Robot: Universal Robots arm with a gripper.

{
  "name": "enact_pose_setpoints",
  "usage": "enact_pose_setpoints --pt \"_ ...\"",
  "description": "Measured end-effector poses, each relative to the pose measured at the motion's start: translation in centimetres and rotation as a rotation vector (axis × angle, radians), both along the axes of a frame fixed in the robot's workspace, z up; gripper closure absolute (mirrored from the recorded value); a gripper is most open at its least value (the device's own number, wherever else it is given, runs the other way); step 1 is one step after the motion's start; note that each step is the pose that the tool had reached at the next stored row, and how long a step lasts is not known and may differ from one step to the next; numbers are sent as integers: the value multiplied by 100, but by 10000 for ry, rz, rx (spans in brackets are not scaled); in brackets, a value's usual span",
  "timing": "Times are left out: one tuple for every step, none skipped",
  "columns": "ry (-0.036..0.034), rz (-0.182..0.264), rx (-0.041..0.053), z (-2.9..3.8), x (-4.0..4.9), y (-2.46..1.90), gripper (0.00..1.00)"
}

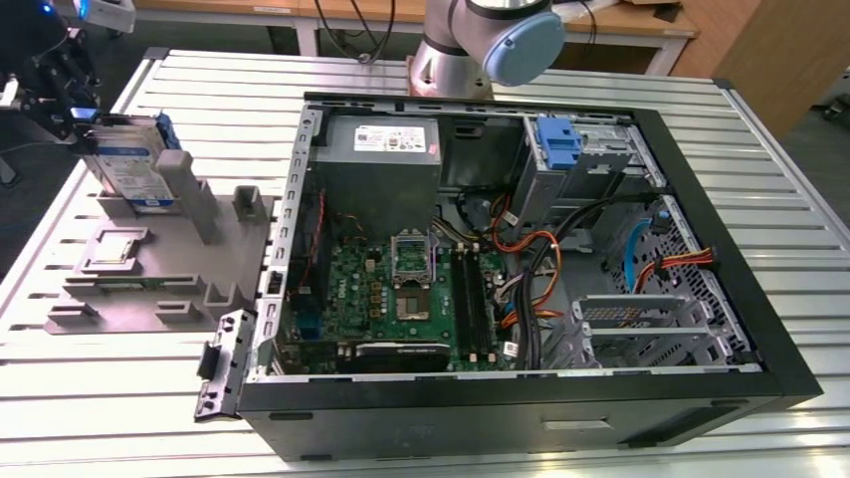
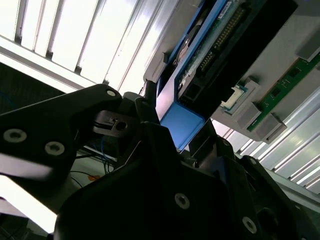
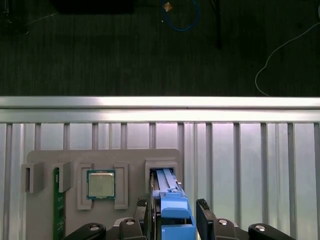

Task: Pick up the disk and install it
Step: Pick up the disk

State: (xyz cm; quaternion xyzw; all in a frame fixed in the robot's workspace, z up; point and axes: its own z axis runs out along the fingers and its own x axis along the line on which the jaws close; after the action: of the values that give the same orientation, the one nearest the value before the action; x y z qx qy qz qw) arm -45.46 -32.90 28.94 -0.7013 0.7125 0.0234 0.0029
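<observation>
The disk (image 1: pixel 133 164), a silver drive with a white-and-blue label in a blue carrier, stands on edge in a slot of the grey holder block (image 1: pixel 146 289) at the exterior view's left. My gripper (image 1: pixel 96 124) is at the disk's top edge. In both wrist views the blue carrier (image 3: pixel 175 215) (image 2: pixel 181 125) sits between the dark fingers (image 3: pixel 204 207), which lie close against its two sides. The gripper (image 3: pixel 175 205) looks shut on it. The disk's lower end still reaches into the holder slot (image 3: pixel 162 170).
An open computer case (image 1: pixel 531 398) lies to the exterior view's right of the holder, with a metal drive bay and fixed blue bracket (image 1: pixel 564 144) at its far corner. The holder also carries a processor chip (image 3: pixel 101 184) and a green board (image 3: pixel 59 210). The slatted table's edge (image 3: pixel 160 102) runs just beyond.
</observation>
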Motion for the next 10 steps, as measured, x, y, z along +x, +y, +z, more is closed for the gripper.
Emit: enact_pose_setpoints --pt "0 0 -1 -1 0 0 49" --pt "-6 1 -11 -12 3 0 49" --pt "-10 0 -12 -14 2 0 49" --pt "-10 0 -12 -14 2 0 49" --pt "-10 0 -12 -14 2 0 49" --pt "-10 -1 -12 -14 2 0 49" --pt "-10 0 -12 -14 2 0 49" --pt "-10 0 -12 -14 2 0 49" --pt "-10 -1 -12 -15 2 0 49" --pt "-10 0 -12 -15 2 0 49"
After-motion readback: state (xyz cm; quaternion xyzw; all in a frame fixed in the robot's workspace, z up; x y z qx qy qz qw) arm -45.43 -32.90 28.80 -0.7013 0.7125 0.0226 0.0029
